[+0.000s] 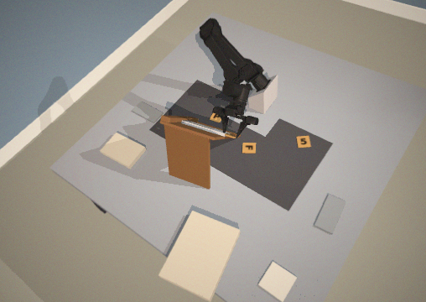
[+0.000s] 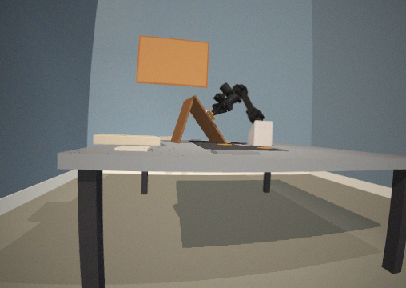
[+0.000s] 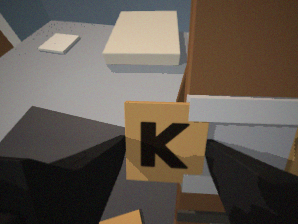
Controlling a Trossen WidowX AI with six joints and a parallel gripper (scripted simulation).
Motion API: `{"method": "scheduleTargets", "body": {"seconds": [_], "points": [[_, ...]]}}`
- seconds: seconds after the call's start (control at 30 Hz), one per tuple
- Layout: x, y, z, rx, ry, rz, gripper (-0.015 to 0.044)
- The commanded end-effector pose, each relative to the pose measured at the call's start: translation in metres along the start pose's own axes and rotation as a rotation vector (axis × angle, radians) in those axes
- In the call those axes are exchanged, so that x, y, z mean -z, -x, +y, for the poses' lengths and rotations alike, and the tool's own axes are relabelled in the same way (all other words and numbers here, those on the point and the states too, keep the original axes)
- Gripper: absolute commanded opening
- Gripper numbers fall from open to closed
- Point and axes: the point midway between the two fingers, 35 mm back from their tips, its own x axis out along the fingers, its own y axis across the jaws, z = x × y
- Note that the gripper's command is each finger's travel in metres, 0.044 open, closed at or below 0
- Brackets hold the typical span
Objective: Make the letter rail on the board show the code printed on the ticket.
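Note:
My gripper is shut on the K tile, whose letter stands upright in the wrist view. The tile is at the open end of the pale letter rail, its right edge between the upper and lower lips. The upper lip covers its upper right corner. The rail is on the sloping brown board. Another tile shows partly inside the rail at the right edge; its letter is hidden. An F tile and a tile reading 5 or S lie on the mat. A partly hidden tile lies in front of the rail. No ticket print is readable.
The dark mat lies under the work area. A white block stands beside the arm. A large cream block, a small cream slab, another cream block and a grey slab lie around the counter.

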Motion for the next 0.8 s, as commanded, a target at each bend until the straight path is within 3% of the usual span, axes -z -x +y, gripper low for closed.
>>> {"method": "scheduleTargets", "body": {"seconds": [0.0,0.77], "points": [[0.001,0.001,-0.003,-0.003,0.003,-0.001,0.0000],[0.001,0.001,-0.015,-0.003,0.003,-0.001,0.0000]]}}
